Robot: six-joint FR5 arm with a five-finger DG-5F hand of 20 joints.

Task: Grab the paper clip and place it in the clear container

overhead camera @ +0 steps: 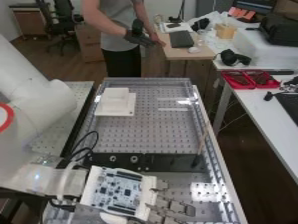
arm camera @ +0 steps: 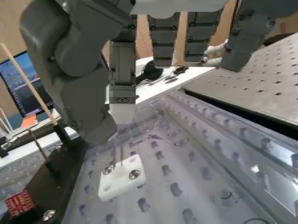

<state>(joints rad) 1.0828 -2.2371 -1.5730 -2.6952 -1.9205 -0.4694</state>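
Note:
At the near end of the bench in the high view is the hand [overhead camera: 163, 206], palm side down, with a circuit board on its back. From the wrist view's top edge the hand [arm camera: 70, 75] hangs, its fingers fairly straight and its thumb beside one light-tipped finger. Just under those tips, thin upright wires, seemingly the paper clip [arm camera: 121, 154], stand at a small white plate [arm camera: 124, 181] with two screws. The wires seem to reach the tips. I cannot make out for certain which object is the clear container.
A clear-walled frame [overhead camera: 216, 150] surrounds the perforated bench top. A white square block [overhead camera: 116, 106] stands farther back, and a dark bar [overhead camera: 159, 162] crosses the bench with a thin upright stick [overhead camera: 202, 142]. Red trays [overhead camera: 247, 80] sit on the right-hand table.

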